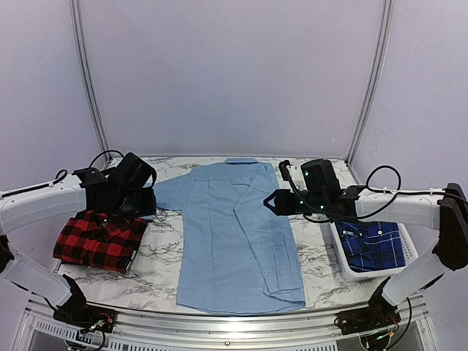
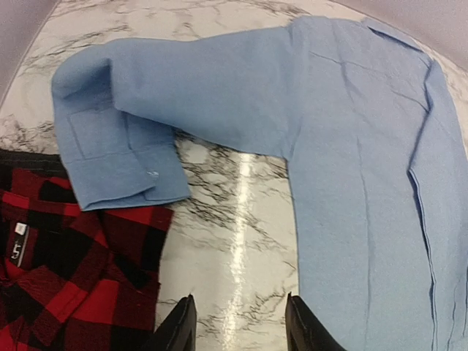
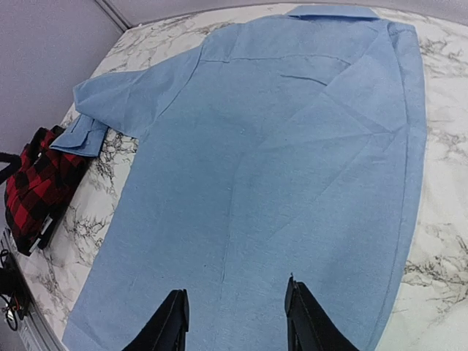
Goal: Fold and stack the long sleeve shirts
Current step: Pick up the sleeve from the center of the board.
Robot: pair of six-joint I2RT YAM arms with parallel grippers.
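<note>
Left claw (image 2: 235, 323) hangs spread and empty over the marble table (image 2: 245, 241), beside the light blue shirt (image 2: 358, 183). Right claw (image 3: 235, 323), likewise spread, hovers above it.

The light blue shirt (image 1: 234, 234) is matt, finely woven cloth, the red-and-black check shirt (image 1: 99, 240) a softer, fuzzier matt cloth, the marble-patterned tabletop (image 2: 234, 219) smooth and glossy with glare, and the white basket (image 1: 344, 254) smooth plastic.

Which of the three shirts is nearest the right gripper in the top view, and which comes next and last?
1. Light blue shirt, spread in the middle, right beneath the right gripper.
2. Dark blue plaid shirt, in the white basket on the right.
3. Red-and-black check shirt, far left.
</note>
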